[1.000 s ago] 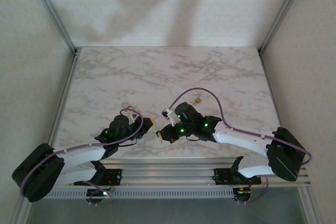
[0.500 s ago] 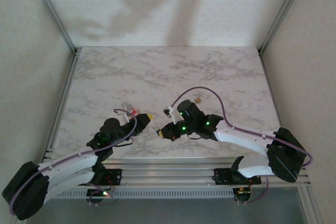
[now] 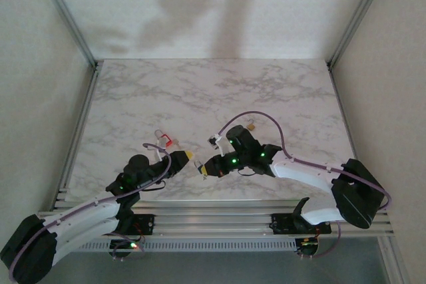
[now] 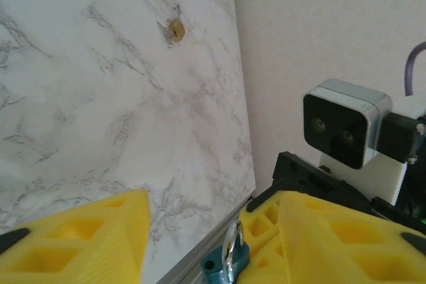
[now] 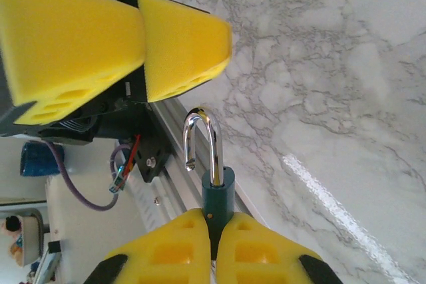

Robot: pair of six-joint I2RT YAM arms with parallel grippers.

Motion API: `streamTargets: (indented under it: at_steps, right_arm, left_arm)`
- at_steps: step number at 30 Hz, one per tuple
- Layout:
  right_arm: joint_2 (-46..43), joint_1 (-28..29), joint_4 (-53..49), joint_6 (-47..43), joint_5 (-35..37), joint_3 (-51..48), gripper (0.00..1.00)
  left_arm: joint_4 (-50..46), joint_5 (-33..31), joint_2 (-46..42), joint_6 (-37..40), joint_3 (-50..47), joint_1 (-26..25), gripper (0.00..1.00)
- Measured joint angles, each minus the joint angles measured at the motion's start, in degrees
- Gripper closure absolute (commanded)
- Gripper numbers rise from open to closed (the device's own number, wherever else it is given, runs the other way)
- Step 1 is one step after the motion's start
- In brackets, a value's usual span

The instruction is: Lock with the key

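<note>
marble table: right gripper jaws pinch the padlock body so its shackle pokes clear; left gripper jaws open, key in the padlock.

One green padlock, one brass key

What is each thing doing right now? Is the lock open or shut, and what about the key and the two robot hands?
padlock: shackle open, one end free, body pinched between yellow pads.
key: in the padlock.
left gripper: open, holding nothing.
right gripper: shut on the padlock.
</note>
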Motion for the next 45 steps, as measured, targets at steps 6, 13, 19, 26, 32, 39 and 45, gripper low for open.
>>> streamTargets:
  at_steps: [6,13,19,26,32,39,45]
  right_arm:
    - [2.2,0.0,0.3,0.6,-1.4,0.0,1.00]
    - [3.0,0.0,1.6,1.3,-1.9,0.0,1.00]
    - [3.1,0.0,2.1,1.4,-2.8,0.0,1.00]
    - [3.1,0.0,2.4,1.7,-3.1,0.0,1.00]
    - [3.1,0.0,3.1,2.1,-4.2,0.0,1.00]
    - [3.1,0.0,3.5,2.9,-4.5,0.0,1.00]
    - [3.1,0.0,3.5,3.0,-4.5,0.0,1.00]
  left_arm:
    - [1.4,1.3,-0.9,0.2,-0.1,0.0,0.57]
    - [1.7,2.8,-0.7,0.3,-0.5,0.0,0.57]
    - [1.7,3.3,0.3,1.4,-0.5,0.0,0.57]
    - [1.7,3.9,1.2,1.7,-0.5,0.0,0.64]
    - [2.3,4.8,1.9,1.7,-0.5,0.0,0.64]
    - [3.3,5.0,1.9,1.7,-0.5,0.0,0.66]
    - [3.5,5.4,1.9,1.8,-0.6,-0.2,0.67]
